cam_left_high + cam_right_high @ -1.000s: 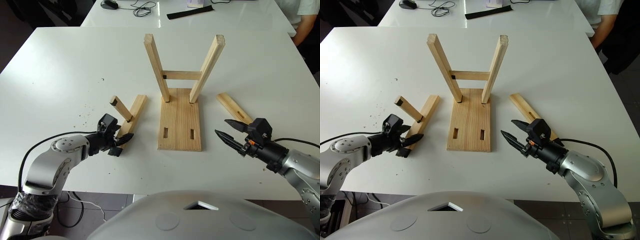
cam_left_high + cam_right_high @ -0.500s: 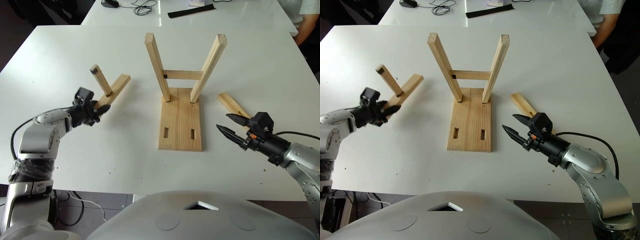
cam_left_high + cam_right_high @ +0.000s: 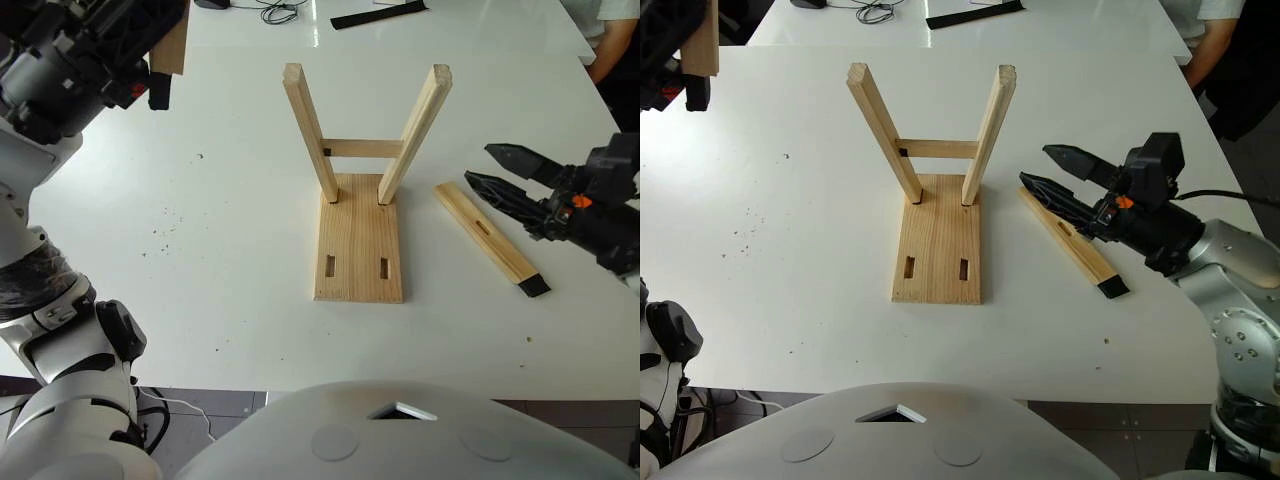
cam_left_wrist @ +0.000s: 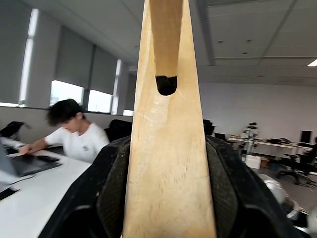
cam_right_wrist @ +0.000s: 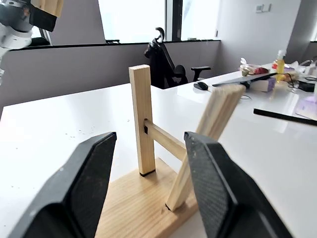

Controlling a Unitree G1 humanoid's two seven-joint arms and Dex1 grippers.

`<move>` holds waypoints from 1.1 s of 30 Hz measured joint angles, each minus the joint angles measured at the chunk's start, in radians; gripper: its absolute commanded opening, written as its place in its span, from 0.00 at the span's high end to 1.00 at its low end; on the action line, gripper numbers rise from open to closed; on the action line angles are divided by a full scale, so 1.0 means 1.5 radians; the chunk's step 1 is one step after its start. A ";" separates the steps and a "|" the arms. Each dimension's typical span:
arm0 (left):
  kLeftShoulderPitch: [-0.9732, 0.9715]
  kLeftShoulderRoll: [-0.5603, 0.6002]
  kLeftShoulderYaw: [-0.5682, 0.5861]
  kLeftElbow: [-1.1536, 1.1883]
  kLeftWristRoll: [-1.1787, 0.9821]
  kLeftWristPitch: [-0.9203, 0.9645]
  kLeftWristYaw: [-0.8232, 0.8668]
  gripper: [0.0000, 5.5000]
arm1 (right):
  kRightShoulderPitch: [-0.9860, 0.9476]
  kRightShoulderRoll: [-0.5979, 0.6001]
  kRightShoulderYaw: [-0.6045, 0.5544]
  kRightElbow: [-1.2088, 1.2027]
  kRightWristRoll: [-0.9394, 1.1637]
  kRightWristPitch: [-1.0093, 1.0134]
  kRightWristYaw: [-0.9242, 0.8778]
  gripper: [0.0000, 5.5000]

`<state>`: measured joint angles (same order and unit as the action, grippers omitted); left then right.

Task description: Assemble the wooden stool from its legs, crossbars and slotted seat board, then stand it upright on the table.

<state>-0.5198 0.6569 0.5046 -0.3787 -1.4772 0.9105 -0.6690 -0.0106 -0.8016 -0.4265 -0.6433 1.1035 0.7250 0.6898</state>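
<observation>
Seat board (image 3: pixel 358 245) flat, lengthwise toward robot; two legs (image 3: pixel 308 130) point up from its far end. Right of board: right gripper (image 3: pixel 479 164) open by loose leg (image 3: pixel 488 238). High left of board: left gripper (image 4: pixel 168 168) clamping third leg (image 4: pixel 167 114).

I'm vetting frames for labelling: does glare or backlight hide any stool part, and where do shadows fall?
Left eye view: even light, soft shadows beside the seat board and loose leg, no glare on them. Right wrist view: windows blown white, standing legs well lit in front. Left wrist view: held leg well lit against bright windows.
</observation>
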 measured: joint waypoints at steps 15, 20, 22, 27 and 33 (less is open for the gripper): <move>0.105 -0.036 -0.184 -0.113 0.001 -0.020 -0.025 0.64 | -0.292 -0.073 0.126 0.109 0.239 0.131 0.037 0.32; 0.151 -0.036 -0.234 -0.124 0.093 -0.040 -0.072 0.64 | -0.355 -0.066 0.149 0.129 0.270 0.146 0.032 0.32; 0.161 -0.037 -0.244 -0.130 0.118 -0.052 -0.085 0.64 | -0.372 -0.063 0.155 0.134 0.285 0.152 0.028 0.32; 0.181 -0.044 -0.259 -0.138 0.146 -0.071 -0.098 0.64 | -0.399 -0.058 0.169 0.145 0.288 0.166 0.028 0.32; 0.195 -0.050 -0.264 -0.138 0.161 -0.077 -0.094 0.64 | -0.407 -0.049 0.186 0.149 0.267 0.169 0.033 0.41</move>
<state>-0.2269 0.5819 0.1082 -0.5864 -1.2364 0.7943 -0.8104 -0.6212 -0.8755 -0.1474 -0.4198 1.5045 0.9783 0.7390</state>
